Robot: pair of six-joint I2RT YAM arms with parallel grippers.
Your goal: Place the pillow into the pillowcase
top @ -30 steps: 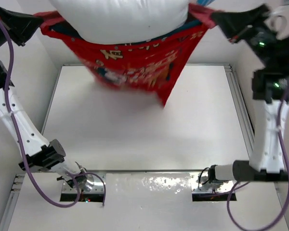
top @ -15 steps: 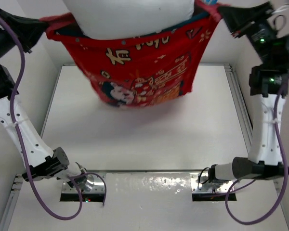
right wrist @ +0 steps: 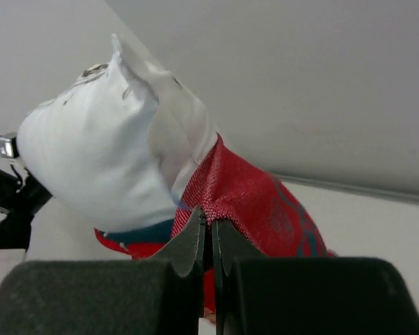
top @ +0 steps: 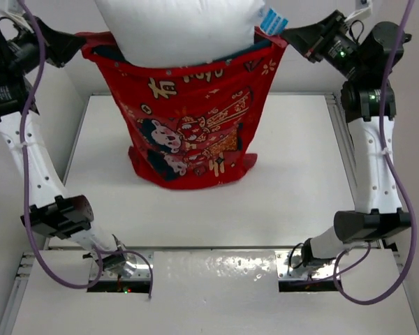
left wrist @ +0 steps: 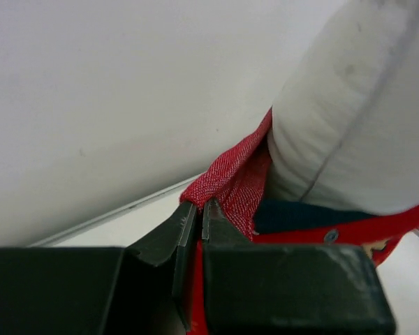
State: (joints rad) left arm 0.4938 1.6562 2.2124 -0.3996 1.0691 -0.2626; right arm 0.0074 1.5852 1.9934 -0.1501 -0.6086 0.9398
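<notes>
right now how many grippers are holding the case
2. The left gripper pinches the top left corner of the case; the right gripper pinches the top right corner.

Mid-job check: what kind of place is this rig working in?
Most likely a lab test cell, not a home: a bare white table edged with metal rails, plain white walls close around it, and a cabled left arm and right arm bolted at its near edge, holding up a red pillowcase.
</notes>
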